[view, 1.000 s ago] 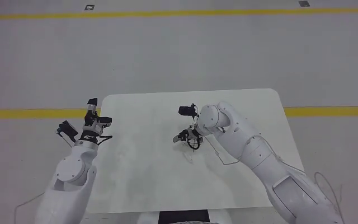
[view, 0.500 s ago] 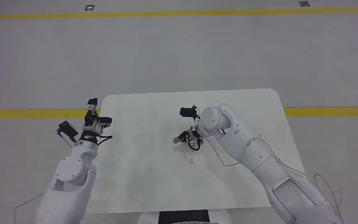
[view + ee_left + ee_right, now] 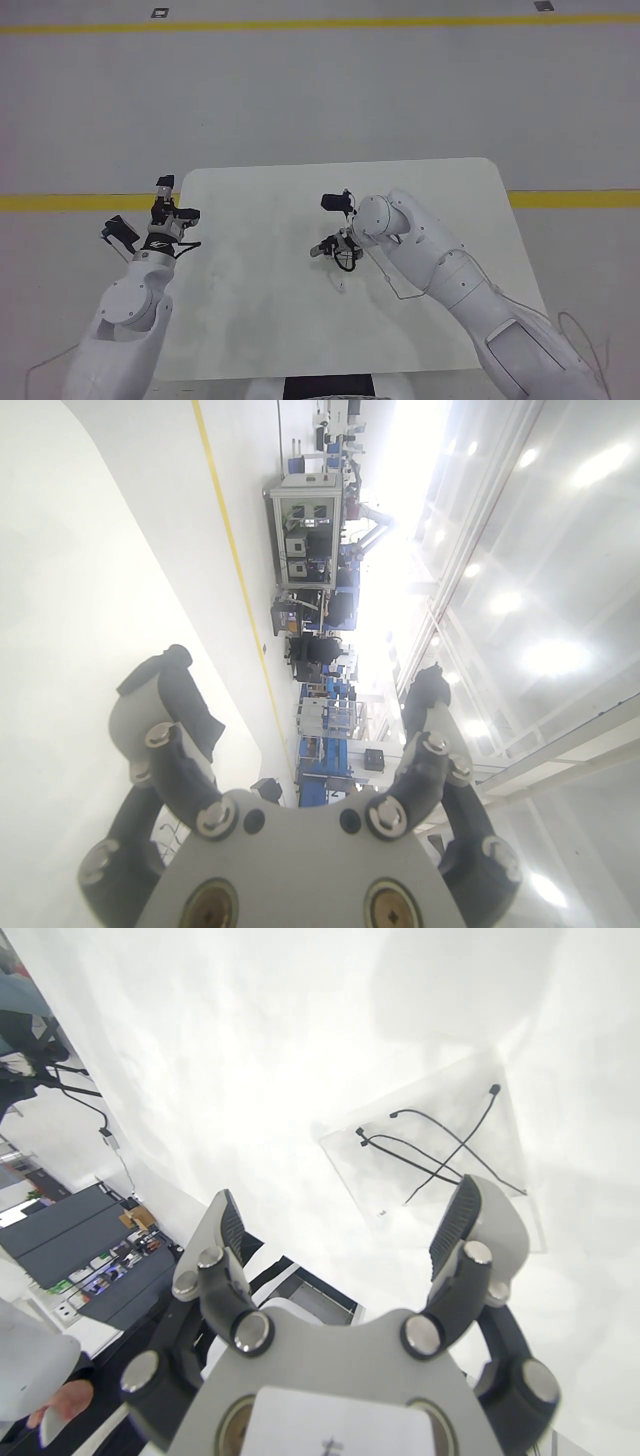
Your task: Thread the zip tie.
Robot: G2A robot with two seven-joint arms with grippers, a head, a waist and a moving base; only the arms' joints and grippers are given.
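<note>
**Operator:** Top view. Where are the arms?

**Technician:** The left hand (image 3: 174,199) is held at the left edge of the surface (image 3: 260,200), well apart from the work. The right hand (image 3: 335,247) hangs low over the middle of the surface.

**Operator:** Left wrist view?

**Technician:** The left hand (image 3: 300,670) has its fingers spread wide with nothing between them. It points past the surface edge toward the room.

**Operator:** Right wrist view?

**Technician:** The right hand (image 3: 347,1193) is spread and empty. Just beyond its fingertips, several black zip ties (image 3: 462,1146) lie crossed on a clear tray (image 3: 380,1198) that rests on the surface.

**Operator:** What is the step, and how is it done well?

**Technician:** Probably picking up one tie; nothing is threaded yet.
1. Choose a strand end that lies clear of the crossing. Otherwise two ties may lift together.
2. The ties lie flat, so lower the pads right down to the tray before closing.
3. Grip near the head and leave the tail free.
4. The tray looks light, so expect it to slide if it is pushed sideways.
</note>
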